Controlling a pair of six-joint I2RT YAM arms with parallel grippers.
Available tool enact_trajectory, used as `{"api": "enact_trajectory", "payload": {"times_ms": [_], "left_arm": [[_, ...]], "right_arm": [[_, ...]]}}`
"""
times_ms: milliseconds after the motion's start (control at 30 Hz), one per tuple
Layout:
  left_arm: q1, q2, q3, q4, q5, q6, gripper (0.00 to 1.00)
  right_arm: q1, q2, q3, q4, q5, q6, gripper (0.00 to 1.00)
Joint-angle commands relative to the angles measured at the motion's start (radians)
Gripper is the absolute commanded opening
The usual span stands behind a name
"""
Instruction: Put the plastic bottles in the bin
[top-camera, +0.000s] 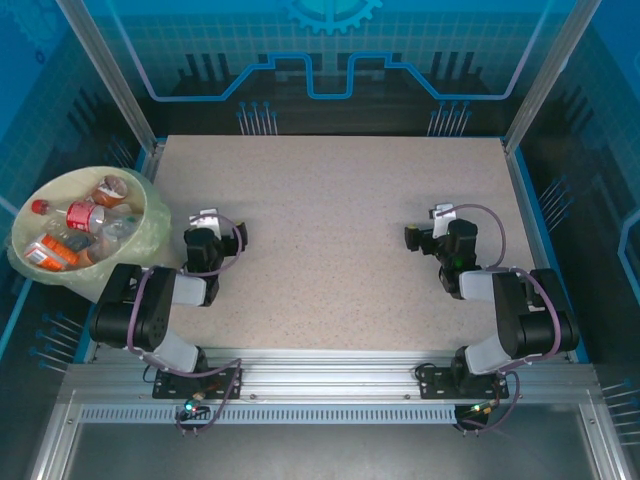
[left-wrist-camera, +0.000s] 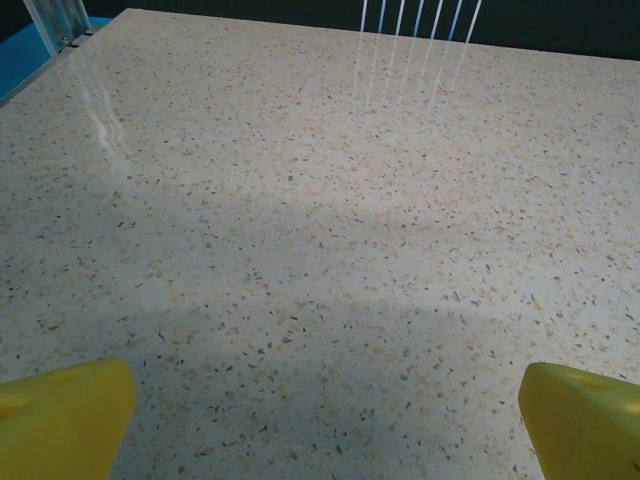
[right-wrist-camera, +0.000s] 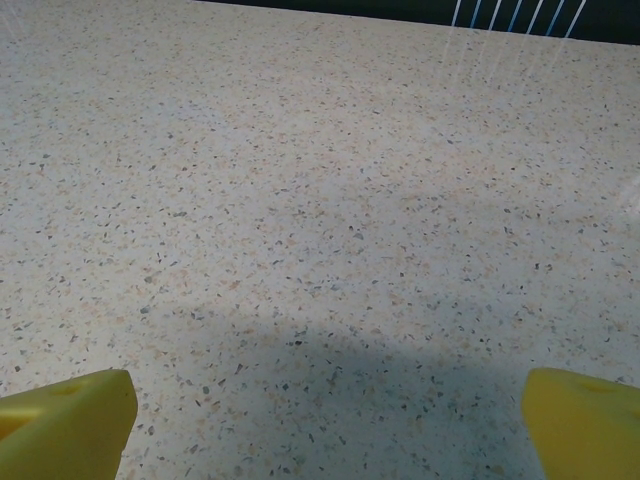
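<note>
Off the table's left edge stands the bin (top-camera: 148, 232), pale yellow-green and lined with a bag. Several plastic bottles (top-camera: 80, 216) with red and orange labels lie piled inside it. My left gripper (top-camera: 208, 222) rests over the table just right of the bin, open, with nothing between its yellow fingers (left-wrist-camera: 62, 418). On the right side my right gripper (top-camera: 436, 220) is open too, its yellow fingertips (right-wrist-camera: 64, 425) wide apart over bare tabletop. Both wrist views look out over the speckled table with no bottle on it.
The speckled beige table (top-camera: 330, 220) is framed by metal posts and blue panels behind. Both arms are folded back near the front rail (top-camera: 320, 385).
</note>
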Motion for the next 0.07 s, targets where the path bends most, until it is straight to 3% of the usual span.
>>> {"api": "enact_trajectory", "payload": {"times_ms": [0,33], "left_arm": [[-0.003,-0.003,0.014,0.037,-0.027,0.018,0.99],[-0.003,-0.004,0.014,0.037,-0.027,0.017,0.99]], "right_arm": [[-0.003,0.005,0.013,0.03,-0.014,-0.01,1.0],[-0.003,0.005,0.012,0.03,-0.014,-0.01,1.0]]}}
